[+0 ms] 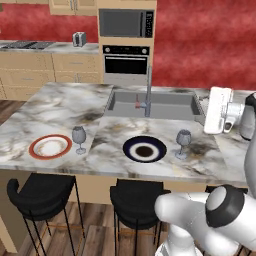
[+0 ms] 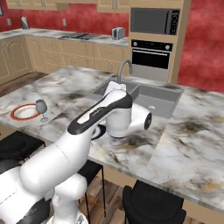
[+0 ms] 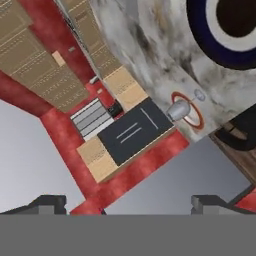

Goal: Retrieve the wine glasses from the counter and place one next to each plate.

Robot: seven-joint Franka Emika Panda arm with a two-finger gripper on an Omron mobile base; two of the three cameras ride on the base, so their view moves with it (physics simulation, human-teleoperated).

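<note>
Two wine glasses stand upright on the marble island. One wine glass (image 1: 79, 139) (image 2: 42, 109) (image 3: 178, 109) is just right of the white plate with the orange-red rim (image 1: 50, 146) (image 2: 24, 112) (image 3: 196, 117). The other wine glass (image 1: 183, 143) is right of the dark navy plate (image 1: 144, 149) (image 3: 225, 35); in the right base view only its foot (image 2: 116, 141) peeks out below my arm. My gripper (image 3: 130, 202) is open and holds nothing, its hand (image 1: 218, 110) hovering above the island's right side, past the second glass.
A sink (image 1: 150, 104) with a tall faucet (image 1: 148, 90) is set into the island behind the plates. Black stools (image 1: 40, 196) stand at its front edge. The counter (image 1: 50, 48) with a toaster (image 1: 79, 39) runs along the red wall, beside a built-in oven (image 1: 125, 62).
</note>
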